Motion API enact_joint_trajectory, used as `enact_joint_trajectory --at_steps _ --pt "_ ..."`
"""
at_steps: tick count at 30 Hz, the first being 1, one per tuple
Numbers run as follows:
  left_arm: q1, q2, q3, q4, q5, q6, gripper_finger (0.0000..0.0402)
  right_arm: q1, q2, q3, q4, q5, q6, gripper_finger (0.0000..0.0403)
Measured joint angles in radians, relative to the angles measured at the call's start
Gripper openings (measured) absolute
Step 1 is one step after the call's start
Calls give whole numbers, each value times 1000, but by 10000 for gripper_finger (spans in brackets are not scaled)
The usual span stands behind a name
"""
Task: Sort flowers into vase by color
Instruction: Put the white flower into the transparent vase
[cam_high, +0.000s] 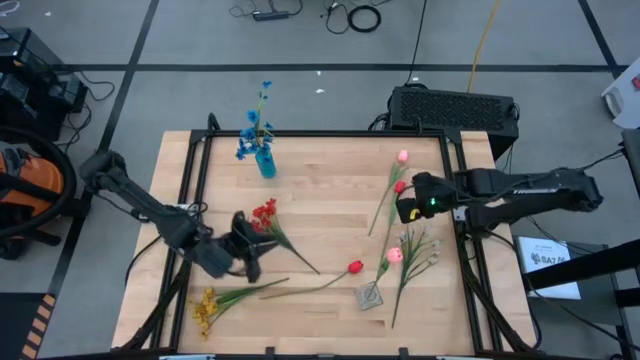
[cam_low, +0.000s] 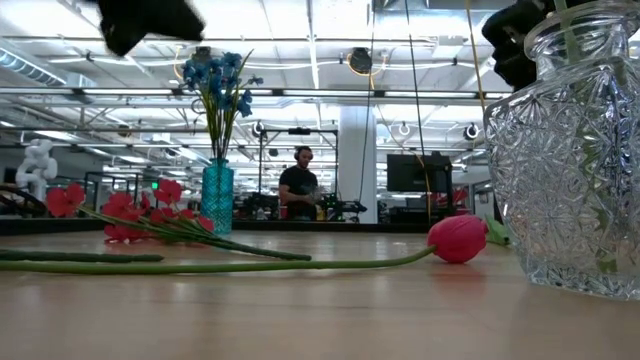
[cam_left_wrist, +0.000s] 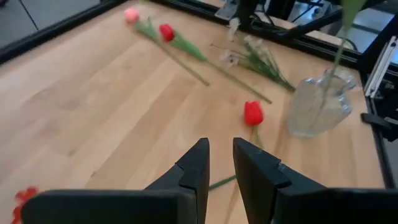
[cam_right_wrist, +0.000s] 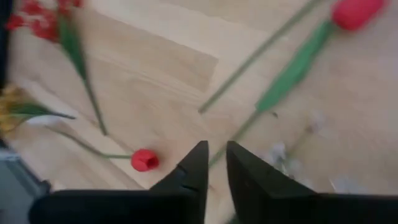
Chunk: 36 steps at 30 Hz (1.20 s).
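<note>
Lighting is bright and even on my table (cam_high: 330, 180); overhead view is sharp, shadows soft and short. Low view: ceiling strip lights (cam_low: 300, 40) from 10 to 2 o'clock blow out to white; the glass vase (cam_low: 575, 150) at 3 o'clock sparkles and sits close and slightly soft, background hazy. My left wrist view has mild blur, mostly toward 9 o'clock. My right wrist view is heavily smeared, the red tulip (cam_right_wrist: 144, 160) at 7 o'clock stays fairly readable.
</note>
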Motion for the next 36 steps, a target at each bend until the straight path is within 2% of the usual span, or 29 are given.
enact_joint_trajectory --at_steps 5,8,13,18,23,31,36 --pt "3 -185 -179 46 1 -6 77 116 115 148 -228 24 191 4" --pt "3 -259 -231 60 4 -5 77 205 164 159 -270 27 330 8" --pt "3 -321 -271 54 20 3 77 351 237 124 -225 28 579 30" --pt "3 -326 -280 33 55 4 77 466 311 123 -175 24 749 68" --pt "3 -326 -280 -7 64 2 77 539 389 123 -169 -52 869 120" --pt "3 -326 -280 -10 64 4 77 595 500 123 -114 -52 1061 206" --pt "3 -326 -280 -13 64 2 77 605 588 123 -35 -44 1090 239"
